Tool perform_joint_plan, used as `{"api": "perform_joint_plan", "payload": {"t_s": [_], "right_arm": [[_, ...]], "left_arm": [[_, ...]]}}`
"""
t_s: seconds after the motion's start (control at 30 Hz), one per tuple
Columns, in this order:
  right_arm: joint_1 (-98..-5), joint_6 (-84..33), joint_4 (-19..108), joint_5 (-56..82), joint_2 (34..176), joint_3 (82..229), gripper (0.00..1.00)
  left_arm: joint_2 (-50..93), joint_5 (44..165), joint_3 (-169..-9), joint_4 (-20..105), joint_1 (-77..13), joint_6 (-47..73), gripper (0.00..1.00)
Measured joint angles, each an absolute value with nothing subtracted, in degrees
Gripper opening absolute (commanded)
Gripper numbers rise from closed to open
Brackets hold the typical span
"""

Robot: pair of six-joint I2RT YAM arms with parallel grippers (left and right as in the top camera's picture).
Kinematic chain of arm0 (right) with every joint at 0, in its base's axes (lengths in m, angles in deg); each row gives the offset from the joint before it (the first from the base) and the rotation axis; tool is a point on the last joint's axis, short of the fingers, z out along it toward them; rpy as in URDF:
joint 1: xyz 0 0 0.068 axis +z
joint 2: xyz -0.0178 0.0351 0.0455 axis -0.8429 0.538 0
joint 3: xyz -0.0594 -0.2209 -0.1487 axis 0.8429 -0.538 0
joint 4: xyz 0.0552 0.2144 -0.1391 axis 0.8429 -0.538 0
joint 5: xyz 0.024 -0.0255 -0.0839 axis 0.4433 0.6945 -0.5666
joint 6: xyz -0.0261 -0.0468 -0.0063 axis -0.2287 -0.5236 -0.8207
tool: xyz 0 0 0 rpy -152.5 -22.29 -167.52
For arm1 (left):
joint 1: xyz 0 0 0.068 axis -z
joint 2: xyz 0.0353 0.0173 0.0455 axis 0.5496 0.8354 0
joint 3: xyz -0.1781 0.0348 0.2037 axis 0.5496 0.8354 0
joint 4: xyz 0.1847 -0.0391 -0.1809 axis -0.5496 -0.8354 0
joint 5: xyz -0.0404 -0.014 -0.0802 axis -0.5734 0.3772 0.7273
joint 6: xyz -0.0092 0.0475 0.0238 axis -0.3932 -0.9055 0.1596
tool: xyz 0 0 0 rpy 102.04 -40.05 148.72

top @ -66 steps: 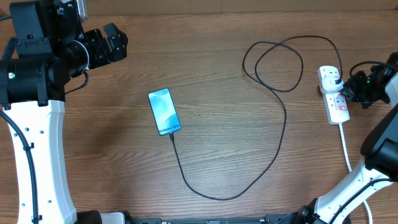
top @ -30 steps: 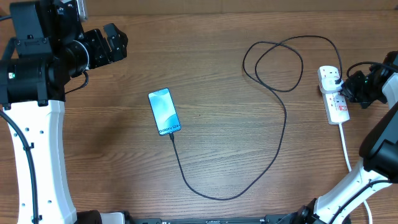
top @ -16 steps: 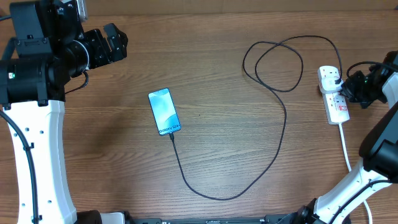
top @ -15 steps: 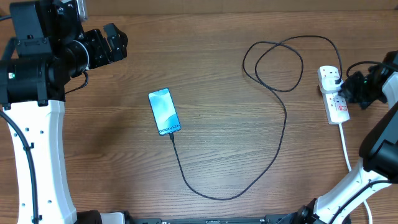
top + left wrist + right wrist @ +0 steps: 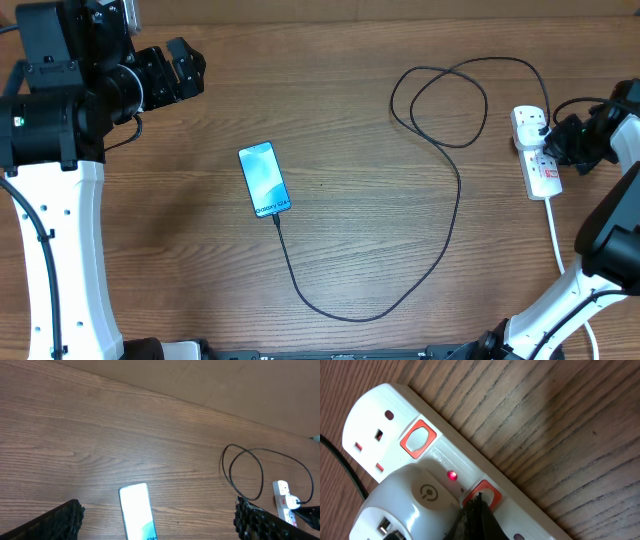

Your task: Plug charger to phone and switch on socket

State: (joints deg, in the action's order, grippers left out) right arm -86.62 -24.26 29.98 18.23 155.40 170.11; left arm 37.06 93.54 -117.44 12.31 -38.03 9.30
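Observation:
The phone [image 5: 264,180] lies screen up, left of the table's centre, and shows in the left wrist view [image 5: 137,515]. The charger's black cable [image 5: 440,250] runs from the phone's bottom edge, loops at the back, and reaches a white adapter [image 5: 412,505] plugged into the socket [image 5: 538,160]. A red light [image 5: 452,475] glows on the socket [image 5: 380,415]. My right gripper [image 5: 562,140] is shut, and its black tip [image 5: 477,512] rests on an orange-red switch [image 5: 485,491]. My left gripper [image 5: 185,65] is open and empty, high above the table's back left.
The socket's thick white cord [image 5: 556,235] runs toward the front right edge. A second orange-red switch [image 5: 418,438] sits beside a free outlet. The cable loop [image 5: 245,467] lies between the phone and the socket.
My right gripper has shifted very slightly at the socket. The phone, cable and left arm have not moved.

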Motion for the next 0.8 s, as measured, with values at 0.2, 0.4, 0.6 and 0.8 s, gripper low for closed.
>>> {"api": "perform_joint_plan", "payload": {"t_s": [0.2, 0.4, 0.6, 0.8], "right_arm": [[-87.45, -22.88, 30.74, 19.14, 155.36, 170.07, 0.04], [-90.31, -22.12, 28.97, 22.12, 155.75, 171.62, 0.04], [-94.66, -21.74, 28.45, 24.52, 152.45, 172.82, 0.04], [-95.52, -22.14, 28.47, 28.26, 140.45, 173.26, 0.09]], "left_arm": [[37.06, 93.54, -117.44, 12.31, -38.03, 9.32, 1.0], [37.06, 93.54, -117.44, 12.31, -38.03, 9.32, 1.0], [37.06, 93.54, -117.44, 12.31, -38.03, 9.3, 0.99], [37.06, 93.54, -117.44, 12.31, -38.03, 9.32, 1.0]]}}
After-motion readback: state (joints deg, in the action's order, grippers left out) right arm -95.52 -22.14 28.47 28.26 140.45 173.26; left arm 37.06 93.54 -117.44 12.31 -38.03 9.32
